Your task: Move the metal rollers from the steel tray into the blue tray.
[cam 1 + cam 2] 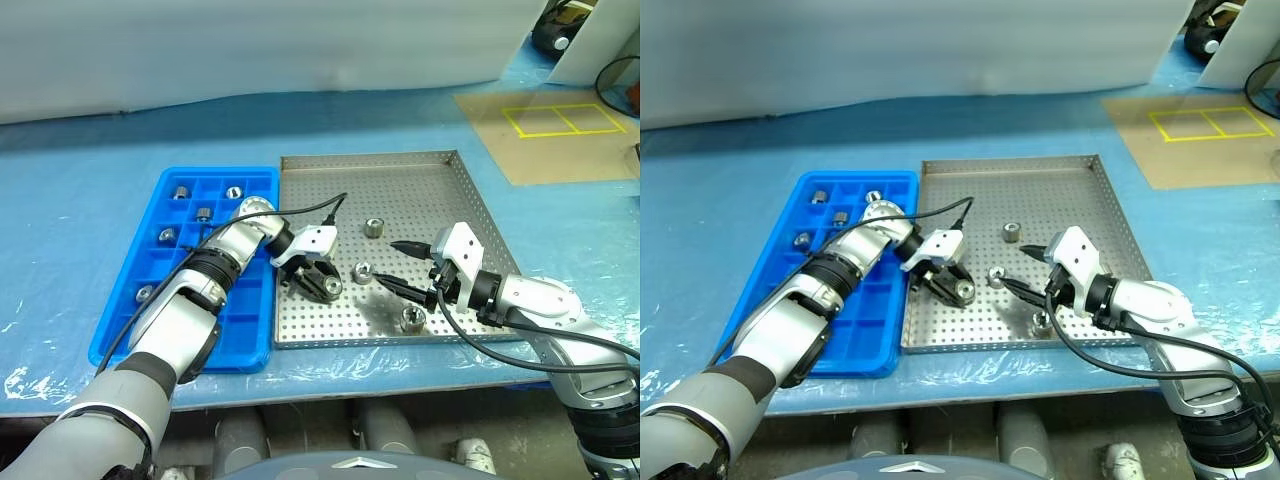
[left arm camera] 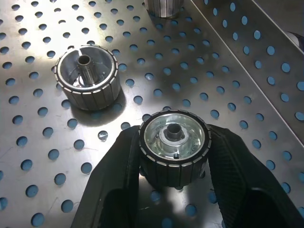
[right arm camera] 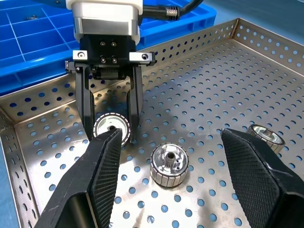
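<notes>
Blue plastic sheeting covers the table (image 1: 80,200), and everything sits on top of it, so I'll place it all off the steel tray (image 1: 400,165), since that's the big landmark.

My left tool (image 1: 322,284) is down in the steel tray's near-left corner with its two black fingers (image 2: 116,185) pinched shut on one roller (image 2: 172,148). In the wrist view the fingers sit on opposite sides of its ribbed wall, hole facing up, which I reckon is the sensible hold: it squares the fingers on the round side so the thing shouldn't squirt out. It looks like it's resting on the perforated floor, not lifted yet.

My right tool (image 1: 408,268) hangs over the steel tray's near-right part, fingers spread well apart, with nothing between them. I'd guess I'm parking it there so it's ready for the next piece without crowding the left arm.

Three loose rollers are left in the steel tray: one (image 1: 363,270) just beside the gripped one toward the middle, one (image 1: 374,227) nearer the centre, one (image 1: 411,320) close to the near rim.

The blue tray (image 1: 262,178) butts right up against the steel tray's left side, short trip. A few of its compartments at the far end already hold rollers (image 1: 181,192). Lift and swing left should do it.
</notes>
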Controlling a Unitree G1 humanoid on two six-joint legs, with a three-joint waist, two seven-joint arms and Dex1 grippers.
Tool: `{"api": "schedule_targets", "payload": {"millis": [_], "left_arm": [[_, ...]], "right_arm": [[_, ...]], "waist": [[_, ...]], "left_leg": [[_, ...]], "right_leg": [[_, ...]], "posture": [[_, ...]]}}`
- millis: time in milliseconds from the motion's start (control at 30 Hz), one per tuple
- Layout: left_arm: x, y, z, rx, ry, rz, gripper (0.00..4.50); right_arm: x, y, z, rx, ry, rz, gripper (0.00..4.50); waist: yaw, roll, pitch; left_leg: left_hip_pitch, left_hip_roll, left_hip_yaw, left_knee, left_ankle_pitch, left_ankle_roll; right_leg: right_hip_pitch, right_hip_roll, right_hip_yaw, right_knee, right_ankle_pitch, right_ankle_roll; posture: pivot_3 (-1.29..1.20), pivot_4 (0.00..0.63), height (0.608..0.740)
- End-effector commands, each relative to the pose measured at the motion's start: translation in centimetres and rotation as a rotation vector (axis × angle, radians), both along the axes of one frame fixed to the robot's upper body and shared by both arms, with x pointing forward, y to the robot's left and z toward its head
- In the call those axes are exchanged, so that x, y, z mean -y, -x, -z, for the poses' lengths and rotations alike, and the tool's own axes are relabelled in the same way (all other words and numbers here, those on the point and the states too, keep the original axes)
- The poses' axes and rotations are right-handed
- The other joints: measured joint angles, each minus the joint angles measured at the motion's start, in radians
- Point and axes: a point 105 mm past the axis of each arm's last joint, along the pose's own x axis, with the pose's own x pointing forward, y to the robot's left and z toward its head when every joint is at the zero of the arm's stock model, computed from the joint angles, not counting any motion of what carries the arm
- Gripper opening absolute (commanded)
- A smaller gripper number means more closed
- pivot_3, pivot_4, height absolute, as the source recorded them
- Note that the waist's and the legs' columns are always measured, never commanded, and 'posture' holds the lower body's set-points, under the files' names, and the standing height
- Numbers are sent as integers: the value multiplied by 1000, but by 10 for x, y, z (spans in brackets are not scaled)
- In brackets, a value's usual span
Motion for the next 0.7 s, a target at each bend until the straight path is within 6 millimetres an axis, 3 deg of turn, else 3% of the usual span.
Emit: {"api": "schedule_targets", "payload": {"millis": [33, 133, 300, 333, 433, 567, 700], "left_arm": [[-1, -4, -7, 42, 32, -6, 1797], [6, -14, -21, 89, 100, -61, 1797], [0, -43, -85, 180, 267, -201, 1797], [-7, -48, -102, 179, 299, -230, 1797], [-31, -53, -128, 169, 324, -288, 1797], [-72, -51, -144, 143, 319, -373, 1797], [-119, -33, -144, 95, 290, -478, 1797]], "right_arm": [[-5, 0, -9, 45, -4, -30, 3384], [-6, 0, -9, 44, -5, -41, 3384], [-10, -4, -11, 48, -5, -80, 3384], [-12, -7, -13, 51, -7, -98, 3384], [-20, -13, -17, 61, -2, -161, 3384], [-36, -25, -23, 83, -1, -266, 3384], [-58, -34, -29, 97, -16, -384, 3384]], "waist": [[1, 0, 0], [4, 0, 0], [16, -2, 1], [15, -3, 2], [13, -3, 2], [18, -2, 2], [30, -1, 3]], "left_leg": [[0, 0, 0, 0, 0, 0], [0, 0, 0, 0, 0, 0], [-1, 0, 0, 1, 0, 0], [-1, 0, 0, 1, 0, -1], [-2, 0, 0, 1, 1, -2], [-1, 0, 0, -2, 4, -8], [-6, 1, -1, -2, 5, -8]], "right_leg": [[0, 0, 0, 0, 0, 0], [0, 0, 0, 0, 0, 0], [-2, 0, 0, 2, 0, 0], [-2, 0, 0, 2, 0, 0], [-4, 0, 0, 4, 0, 0], [-6, 1, 0, 4, 0, 0], [-10, 1, -2, 5, 1, -1]], "posture": [[-384, 150, 740], [-375, 150, 740], [-317, 150, 740], [-298, 150, 740], [-241, 150, 740], [-148, 150, 740], [-37, 150, 740]]}}
